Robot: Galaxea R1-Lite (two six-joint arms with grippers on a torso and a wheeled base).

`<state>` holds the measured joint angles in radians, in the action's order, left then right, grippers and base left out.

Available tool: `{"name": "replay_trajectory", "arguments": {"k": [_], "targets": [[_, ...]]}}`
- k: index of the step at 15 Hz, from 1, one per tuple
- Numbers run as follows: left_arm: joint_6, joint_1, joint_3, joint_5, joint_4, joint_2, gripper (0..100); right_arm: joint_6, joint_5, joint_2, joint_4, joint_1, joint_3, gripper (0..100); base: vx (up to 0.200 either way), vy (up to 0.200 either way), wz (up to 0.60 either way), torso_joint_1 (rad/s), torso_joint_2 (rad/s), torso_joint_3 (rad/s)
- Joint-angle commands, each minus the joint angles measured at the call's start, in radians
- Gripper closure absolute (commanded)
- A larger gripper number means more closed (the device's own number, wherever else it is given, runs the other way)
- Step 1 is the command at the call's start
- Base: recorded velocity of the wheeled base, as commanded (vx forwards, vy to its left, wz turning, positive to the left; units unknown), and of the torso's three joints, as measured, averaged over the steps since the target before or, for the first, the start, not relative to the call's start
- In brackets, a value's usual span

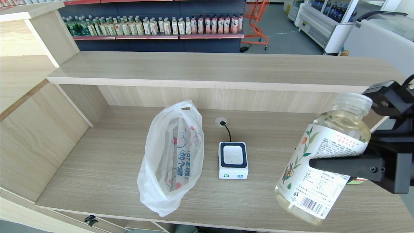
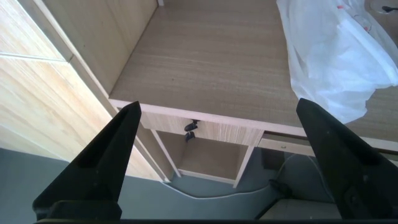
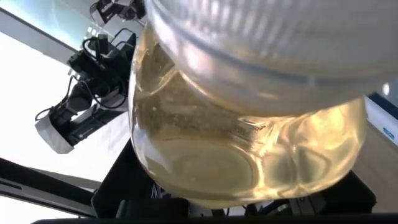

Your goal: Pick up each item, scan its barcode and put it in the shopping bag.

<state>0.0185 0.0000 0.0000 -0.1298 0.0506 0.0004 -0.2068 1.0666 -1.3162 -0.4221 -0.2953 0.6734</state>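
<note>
My right fingers [image 1: 343, 166] clamp the bottle [image 1: 326, 142] mid-label, tilted above the right end of the desk [image 1: 106, 168], cap up, barcode [image 1: 312, 204] near the base. The scanner [image 1: 233, 159] lies to its left, bag [image 1: 173, 155] beyond. Left fingers [image 2: 102, 168] hang wide, empty.

Head camera looks down at counter [image 1: 106, 168]; left wrist, lower, shares the shopping bag [image 1: 171, 155].

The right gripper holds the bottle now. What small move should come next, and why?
Probably carry the bottle left, over the scanner, and turn its barcode down toward it: the right gripper holds it aside of the scanner, barcode facing up.
</note>
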Motion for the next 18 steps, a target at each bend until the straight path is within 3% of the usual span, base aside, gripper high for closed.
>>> {"name": "replay_trajectory", "arguments": {"k": [1,4,18], "targets": [[0.0,0.0,0.0,-0.001,0.0,0.0,0,-0.009,0.001,-0.012,0.0,-0.021,0.008,100,0.0,0.0,0.0,0.0,0.0,0.0],[0.0,0.0,0.0,-0.001,0.0,0.0,0,-0.052,0.001,-0.026,0.0,-0.065,0.054,100,0.0,0.0,0.0,0.0,0.0,0.0],[0.0,0.0,0.0,-0.001,0.0,0.0,0,-0.051,0.0,-0.057,-0.004,-0.076,0.064,100,0.0,0.0,0.0,0.0,0.0,0.0]]}}
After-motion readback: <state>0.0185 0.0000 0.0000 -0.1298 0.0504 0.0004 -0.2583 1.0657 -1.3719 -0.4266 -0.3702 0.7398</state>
